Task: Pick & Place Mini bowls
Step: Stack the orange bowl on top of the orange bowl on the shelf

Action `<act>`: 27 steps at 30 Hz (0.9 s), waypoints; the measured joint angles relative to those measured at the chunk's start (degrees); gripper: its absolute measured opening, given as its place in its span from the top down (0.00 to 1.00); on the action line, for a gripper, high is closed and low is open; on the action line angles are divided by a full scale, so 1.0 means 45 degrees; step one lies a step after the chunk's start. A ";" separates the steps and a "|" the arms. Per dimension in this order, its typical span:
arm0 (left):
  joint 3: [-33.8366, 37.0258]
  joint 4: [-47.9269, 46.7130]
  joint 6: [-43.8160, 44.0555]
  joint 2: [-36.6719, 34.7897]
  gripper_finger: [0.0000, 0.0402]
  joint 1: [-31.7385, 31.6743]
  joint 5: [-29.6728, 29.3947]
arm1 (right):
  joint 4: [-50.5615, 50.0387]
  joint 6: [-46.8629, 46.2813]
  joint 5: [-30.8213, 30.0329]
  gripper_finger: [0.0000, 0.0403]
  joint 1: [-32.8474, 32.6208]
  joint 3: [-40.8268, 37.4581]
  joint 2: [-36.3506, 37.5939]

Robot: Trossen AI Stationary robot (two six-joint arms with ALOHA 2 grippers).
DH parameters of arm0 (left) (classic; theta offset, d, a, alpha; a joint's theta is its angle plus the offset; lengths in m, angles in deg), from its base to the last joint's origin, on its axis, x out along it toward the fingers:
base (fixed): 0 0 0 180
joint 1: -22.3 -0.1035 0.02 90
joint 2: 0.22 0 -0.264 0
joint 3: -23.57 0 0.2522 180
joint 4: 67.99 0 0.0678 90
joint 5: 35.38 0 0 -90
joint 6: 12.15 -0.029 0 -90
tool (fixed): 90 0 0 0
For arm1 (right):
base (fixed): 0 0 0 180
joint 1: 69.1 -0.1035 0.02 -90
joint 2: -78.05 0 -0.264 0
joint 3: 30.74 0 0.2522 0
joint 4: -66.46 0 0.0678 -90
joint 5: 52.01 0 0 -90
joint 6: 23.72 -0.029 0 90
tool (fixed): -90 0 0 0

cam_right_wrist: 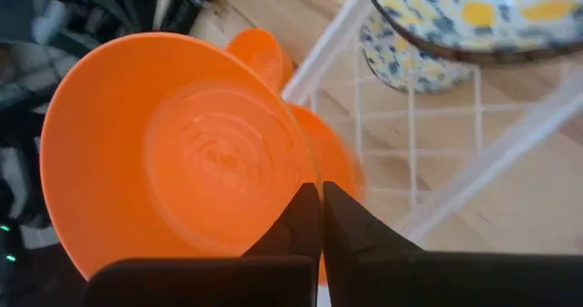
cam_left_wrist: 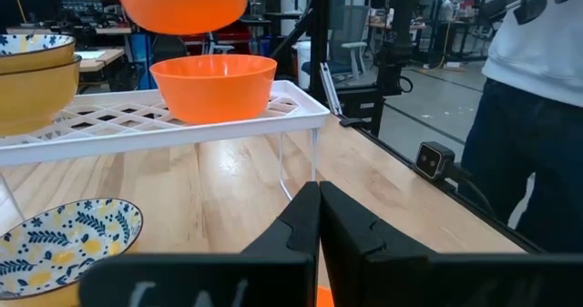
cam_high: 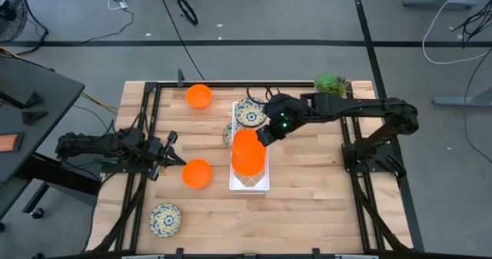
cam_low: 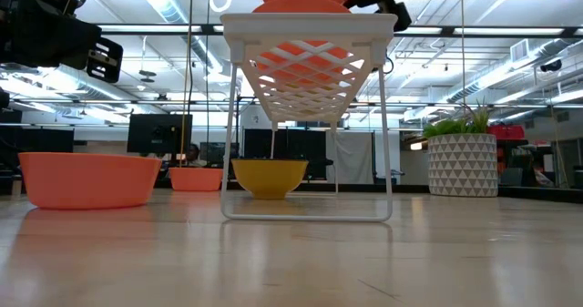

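Note:
A white wire rack (cam_high: 250, 184) stands mid-table. My right gripper (cam_high: 264, 133) reaches over it from the right, shut on an orange bowl (cam_high: 244, 145) held above a second orange bowl (cam_left_wrist: 214, 84) that sits on the rack top. Floral bowls (cam_high: 250, 113) are stacked on the rack's far end, and another floral bowl (cam_left_wrist: 64, 239) rests on the table under it. More bowls stand on the table: orange (cam_high: 197, 173), orange (cam_high: 198, 96) and floral (cam_high: 165, 219). My left gripper (cam_left_wrist: 319, 218) is shut and hovers left of the near orange bowl. My right gripper pinches the orange bowl by its rim (cam_right_wrist: 308, 175), on the side toward the arm, with the rim passing between the two fingers. The bowl is lifted clear above the rack and tilted, its inside (cam_right_wrist: 209, 152) facing the wrist camera.
A potted green plant (cam_high: 329, 84) stands at the far right corner of the table. A dark frame rail (cam_high: 150, 128) runs along the table's left side under my left arm. A person (cam_left_wrist: 537, 116) stands beyond the table's edge. Bare wood lies near and right of the rack.

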State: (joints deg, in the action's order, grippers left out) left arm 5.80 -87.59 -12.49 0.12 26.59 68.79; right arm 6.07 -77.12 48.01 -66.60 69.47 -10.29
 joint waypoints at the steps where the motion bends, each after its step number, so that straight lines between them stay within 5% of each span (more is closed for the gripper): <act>1: 0.0000 -0.0008 0.0000 0.0005 0.97 0.0000 0.0000 | -0.0339 0.0047 -0.0002 1.00 0.0000 0.0134 -0.0002; 16: 0.0000 -0.0007 0.0000 0.0004 0.97 0.0004 0.0000 | -0.3291 0.1684 -0.0157 1.00 0.0181 0.3834 -0.1985; 27: 0.0000 0.0002 0.0000 0.0000 0.97 0.0000 0.0000 | -0.4536 0.3892 -0.0020 1.00 0.0102 0.4514 -0.3009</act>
State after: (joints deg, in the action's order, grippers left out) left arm 5.80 -87.58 -12.49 0.12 26.59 68.79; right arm -14.34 -59.60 47.92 -66.14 89.78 -23.83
